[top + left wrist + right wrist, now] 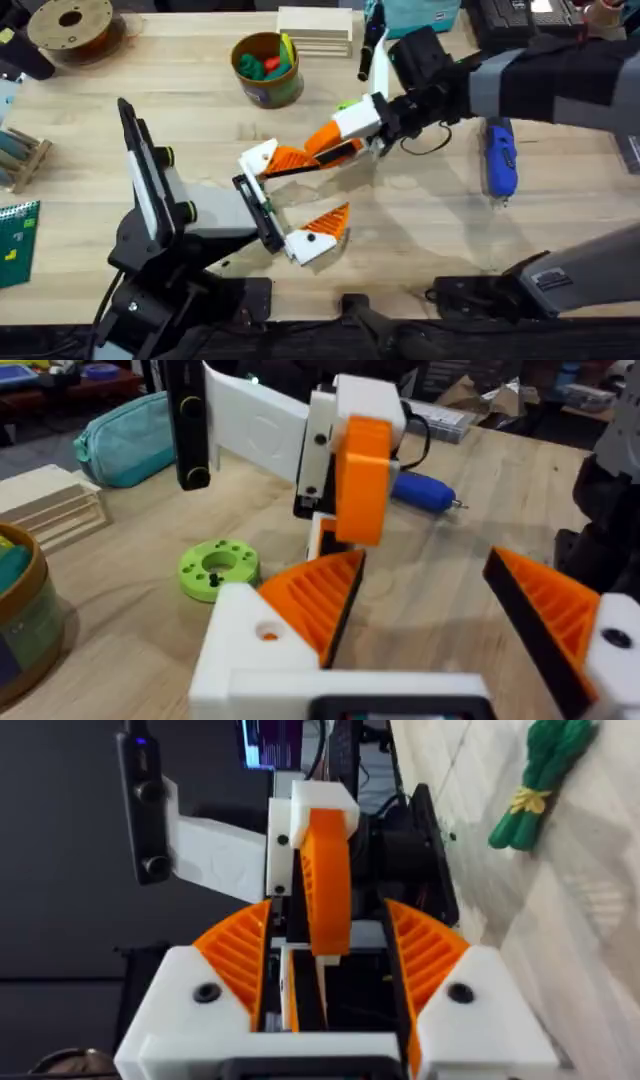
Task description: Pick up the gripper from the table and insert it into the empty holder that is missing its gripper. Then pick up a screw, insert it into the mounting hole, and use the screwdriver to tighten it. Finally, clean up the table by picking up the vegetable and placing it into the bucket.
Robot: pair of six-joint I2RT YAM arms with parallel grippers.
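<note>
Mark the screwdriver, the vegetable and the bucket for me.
screwdriver (499,159): overhead view, middle of its blue body.
vegetable (541,775): right wrist view, green stalks above the yellow band.
bucket (283,90): overhead view, brownish side wall.

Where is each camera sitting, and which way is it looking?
Overhead: above the table, looking down and forward; shows the left pincer open and the right pincer reaching in.
Left wrist: on the left arm, facing the right pincer; its own orange fingers are at the bottom.
Right wrist: on the right arm, facing a left pincer finger, with the vegetable off to one side; its own fingers are at the bottom.
Shared: overhead and left wrist both show the screwdriver.
</note>
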